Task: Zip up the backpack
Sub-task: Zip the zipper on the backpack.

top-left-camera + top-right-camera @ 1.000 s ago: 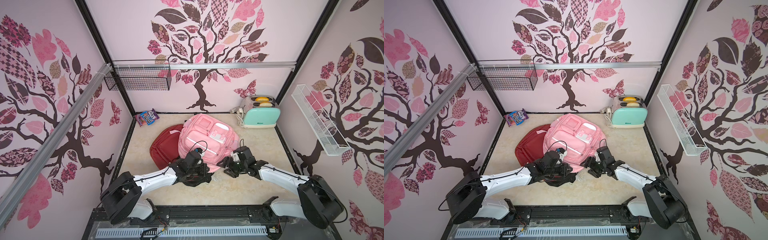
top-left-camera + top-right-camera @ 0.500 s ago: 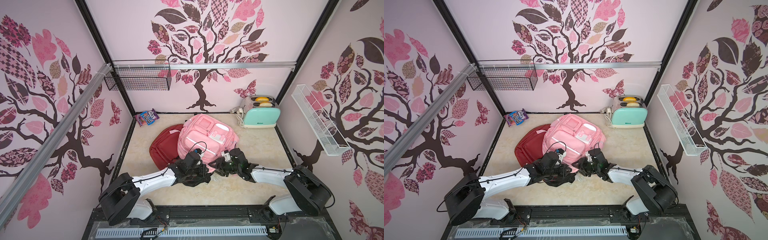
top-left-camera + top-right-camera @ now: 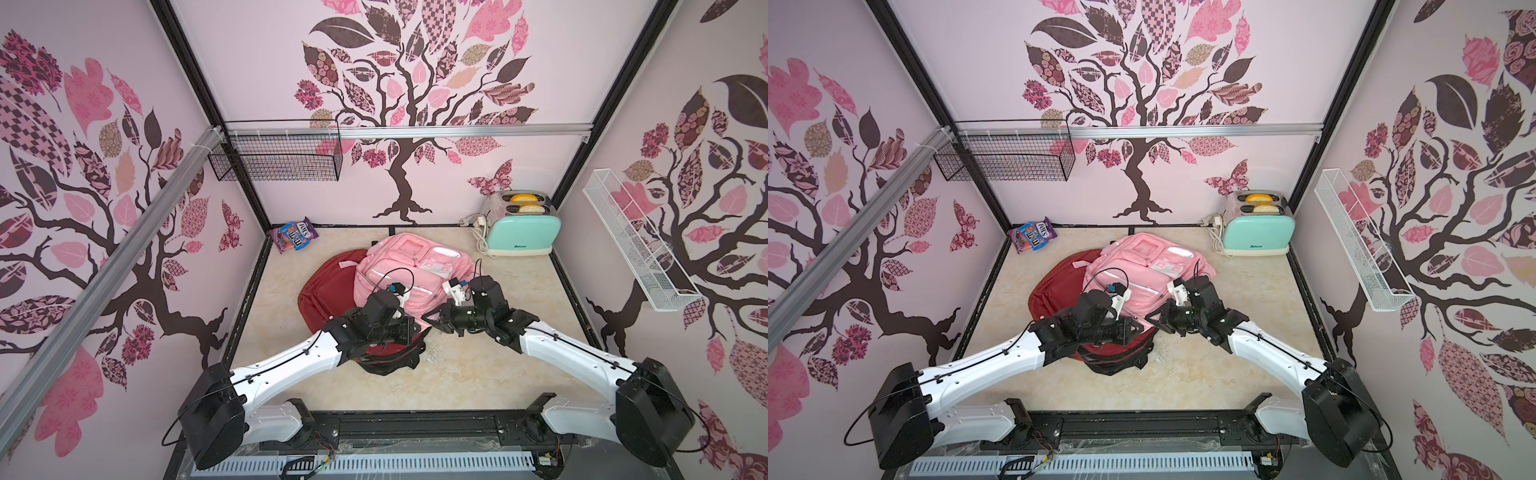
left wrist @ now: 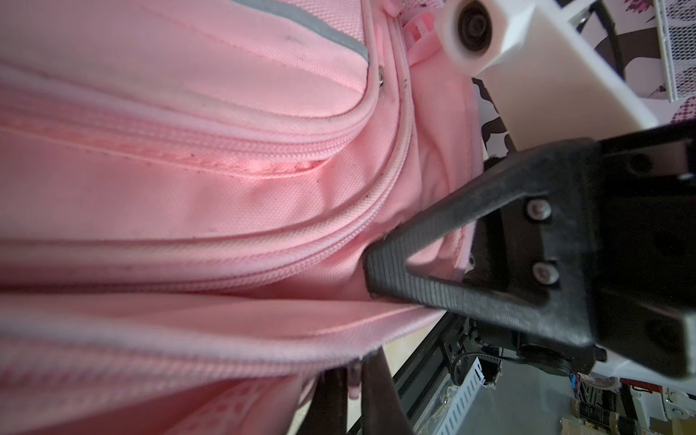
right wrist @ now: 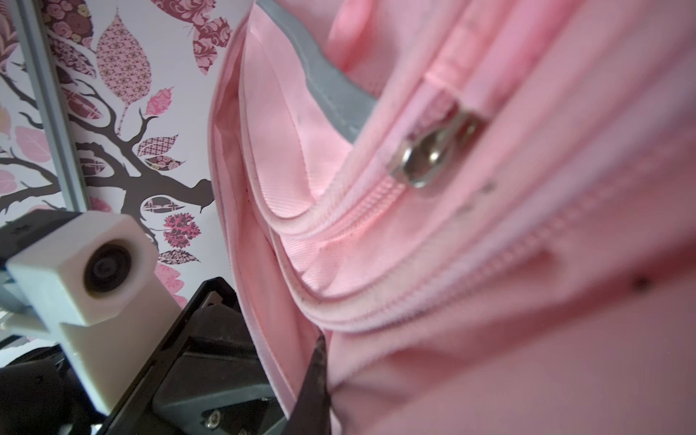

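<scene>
Soft pink nylon is the stuff to reckon with. In both top views the pink backpack [image 3: 409, 266] lies mid-desk [image 3: 478, 370], partly over a red bag [image 3: 328, 286], and both arms meet at its near edge. The left tool [image 3: 409, 329] is closed tight, raised at that edge. Whether cloth sits between its jaws is hidden. The right tool [image 3: 434, 318] faces it, just beside, and it is nearly closed.

The left wrist view shows one black finger [image 4: 452, 226] of the right tool pressed into slack fabric beside rows of zipper teeth [image 4: 263, 145]. Its partner is out of sight.

The right wrist view shows a small metal zipper slider [image 5: 433, 158] on the bulging side, with a pocket mouth gaping nearby.

I judge the bag light and limp: it will bunch and slide rather than resist. One tool should pin the fabric close to the track while the other takes the slider, which looks slick and easy to lose from a pinch.
</scene>
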